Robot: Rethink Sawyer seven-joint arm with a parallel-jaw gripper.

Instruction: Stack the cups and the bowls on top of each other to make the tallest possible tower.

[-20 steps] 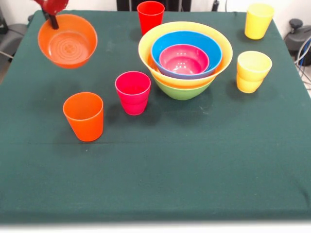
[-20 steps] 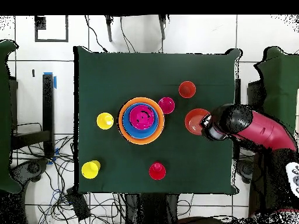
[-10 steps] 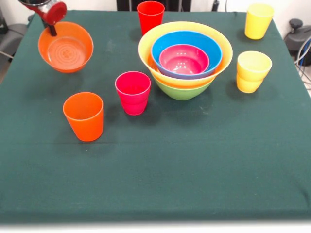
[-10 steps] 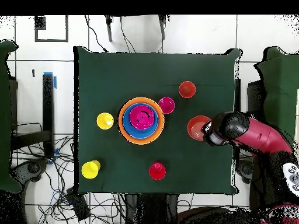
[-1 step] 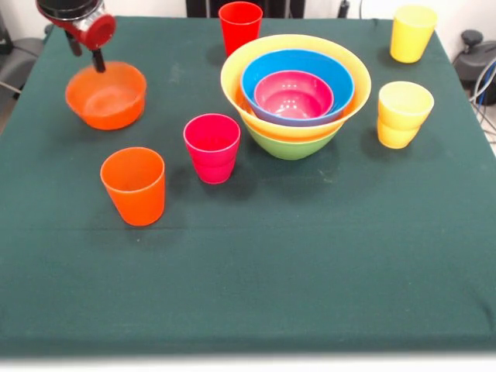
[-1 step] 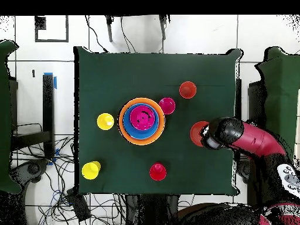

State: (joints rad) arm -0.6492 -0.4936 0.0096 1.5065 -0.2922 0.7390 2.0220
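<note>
An orange bowl sits level and blurred at the table's far left, with my gripper right over its far rim. From above, the gripper covers part of this bowl. The tower is a green bowl at the base, then a wide yellow bowl, a blue bowl and a pink bowl nested inside. Loose cups stand around it: red, magenta, orange, yellow, and two yellow ones stacked.
The green cloth table drops off near the orange bowl's left side. The overhead view shows cables and tiled floor around the table, and the red arm reaching in from the right edge.
The orange bowl has come down from a tilted, lifted pose to sit level and low at the table. The gripper has moved down and slightly right with it.
</note>
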